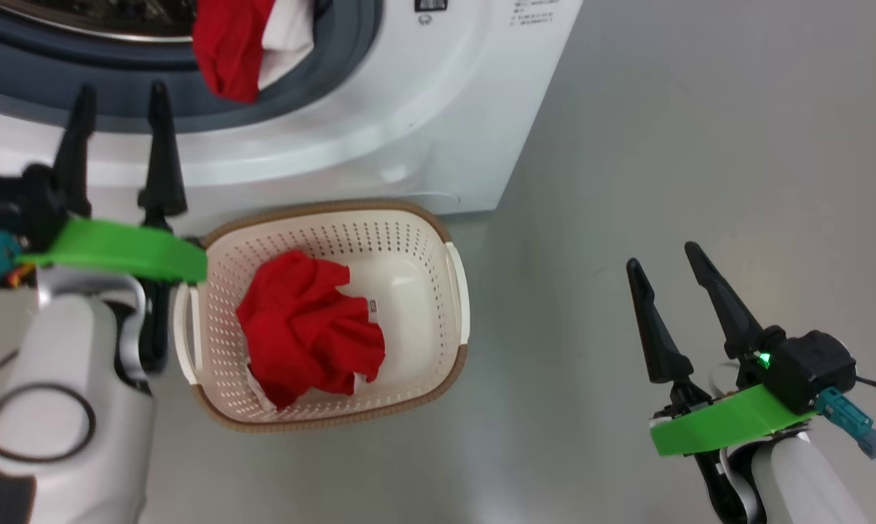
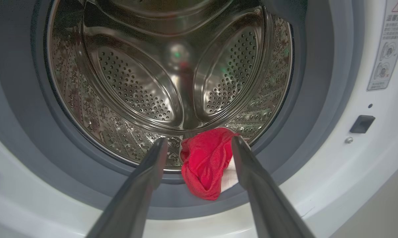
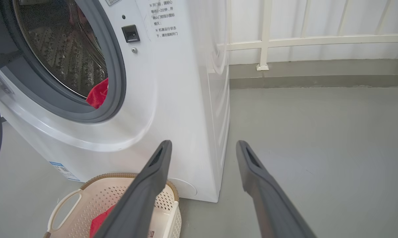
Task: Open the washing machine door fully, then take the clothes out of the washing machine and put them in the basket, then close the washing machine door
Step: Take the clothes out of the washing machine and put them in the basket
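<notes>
One garment [image 2: 203,168] is being framed by the open left gripper [image 2: 199,140] at the rubber ring's [image 2: 26,132] lower edge; closing on it is being called for next. The right gripper [image 1: 661,255] is hanging open, empty.

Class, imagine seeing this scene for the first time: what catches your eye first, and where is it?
A bright red garment hangs over the lower lip of the washing machine's open mouth, with the open left gripper pointed at it. A second red garment lies crumpled in the cream basket on the floor before the machine.
</notes>
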Tool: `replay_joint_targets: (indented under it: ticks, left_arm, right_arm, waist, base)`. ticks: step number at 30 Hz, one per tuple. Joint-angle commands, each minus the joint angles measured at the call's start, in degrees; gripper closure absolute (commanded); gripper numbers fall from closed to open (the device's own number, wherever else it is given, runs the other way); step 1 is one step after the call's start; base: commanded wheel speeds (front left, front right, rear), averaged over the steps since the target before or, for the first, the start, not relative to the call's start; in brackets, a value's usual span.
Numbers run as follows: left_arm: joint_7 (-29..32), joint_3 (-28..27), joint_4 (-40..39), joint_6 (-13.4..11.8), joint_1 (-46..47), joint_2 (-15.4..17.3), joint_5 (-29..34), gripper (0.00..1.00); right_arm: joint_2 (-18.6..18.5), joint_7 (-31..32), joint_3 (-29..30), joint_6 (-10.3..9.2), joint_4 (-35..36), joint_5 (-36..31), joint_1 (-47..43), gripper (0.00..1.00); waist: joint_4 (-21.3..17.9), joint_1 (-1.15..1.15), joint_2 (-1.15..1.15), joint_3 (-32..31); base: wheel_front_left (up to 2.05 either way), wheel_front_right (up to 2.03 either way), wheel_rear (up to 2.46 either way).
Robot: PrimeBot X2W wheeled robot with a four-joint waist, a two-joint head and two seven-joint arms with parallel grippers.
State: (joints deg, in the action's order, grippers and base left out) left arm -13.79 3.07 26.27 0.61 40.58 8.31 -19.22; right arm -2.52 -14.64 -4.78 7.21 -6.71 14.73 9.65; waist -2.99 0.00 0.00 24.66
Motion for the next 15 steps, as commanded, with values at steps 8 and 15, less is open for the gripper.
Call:
replay_joint_targets:
  ticks: [8,15]
  left_arm:
    - [-1.0,-1.9,7.6,1.5,12.4,3.7,0.4,0.00]
    - [0.8,-3.3,16.6,4.8,22.0,3.4,-4.5,0.00]
  right_arm:
    - [-0.4,-0.4,-2.8,0.28,1.5,0.5,3.3,0.00]
    - [-0.4,-0.4,-3.5,0.28,1.5,0.4,5.0,0.00]
  waist:
    - [-1.7,0.00,0.00,7.0]
    - [-2.9,0.00,0.00,10.3]
  base:
    - [0.00,0.00,0.00]
    - [0.00,0.00,0.00]
